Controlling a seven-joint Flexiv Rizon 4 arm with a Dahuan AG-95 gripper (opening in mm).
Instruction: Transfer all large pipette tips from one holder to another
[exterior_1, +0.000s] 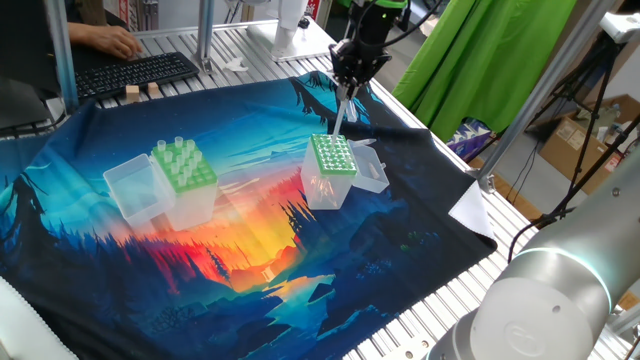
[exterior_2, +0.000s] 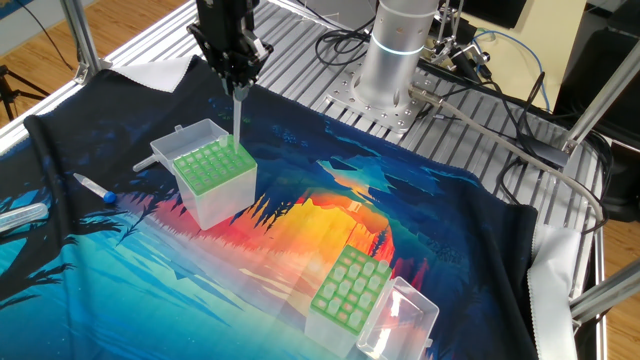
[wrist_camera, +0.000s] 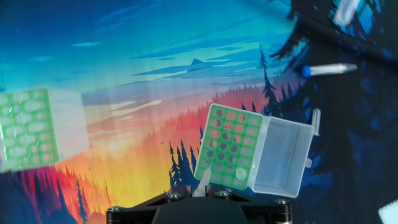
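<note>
My gripper (exterior_1: 349, 88) (exterior_2: 238, 86) hangs above the narrower box with the darker-green finely holed top (exterior_1: 333, 158) (exterior_2: 213, 168) and is shut on one large pipette tip (exterior_1: 341, 112) (exterior_2: 237, 118). The tip points straight down, its lower end at a corner hole of that plate; whether it is inside I cannot tell. In the hand view the tip shows between my gripper (wrist_camera: 199, 188) jaws, over the same box (wrist_camera: 231, 146). The light-green wide-holed holder (exterior_1: 186, 168) (exterior_2: 350, 287) (wrist_camera: 28, 127) stands apart, with several tips upright in it.
Both boxes have clear lids folded open beside them (exterior_1: 135, 190) (exterior_1: 372, 172). A blue-capped tube (exterior_2: 93, 187) (wrist_camera: 326, 70) lies on the printed cloth by the darker box. A keyboard (exterior_1: 135, 72) with a person's hand is at the back. The arm's base (exterior_2: 400, 45) stands behind.
</note>
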